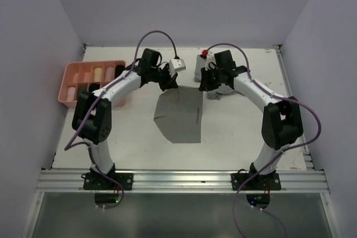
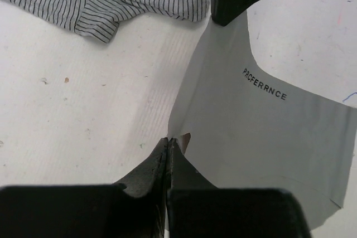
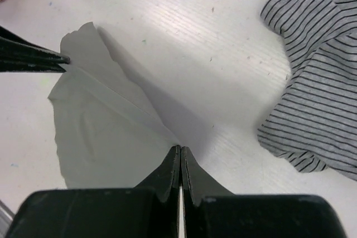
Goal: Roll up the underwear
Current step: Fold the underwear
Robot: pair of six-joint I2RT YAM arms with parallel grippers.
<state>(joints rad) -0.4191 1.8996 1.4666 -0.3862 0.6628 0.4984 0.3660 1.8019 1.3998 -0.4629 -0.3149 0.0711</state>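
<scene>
Both hands are closed tight, each pinching fabric. My left gripper (image 2: 169, 144) has its fingers fully together on the far-left corner of the plain grey underwear (image 2: 262, 137). My right gripper (image 3: 180, 153) has its fingers together on the same far edge, at the other corner. So I hold that edge at two points. In the right wrist view a raised crease runs through the cloth between the two pinches.

The rest of the grey piece slopes down from the raised grippers, mid-table between my arms, spreading toward the bases. Black print runs along one side and reads roughly "PRCFERRNCE".

The striped underwear (image 3: 312, 98) lies crumpled on the table just beside the right gripper, on its outer side. It's apart from the grey piece, and neither hand touches it.

The pink tray (image 1: 95, 64) sits at the far left of the table, well apart from both garments. Some compartments hold rolled items, too small to tell what they are.
</scene>
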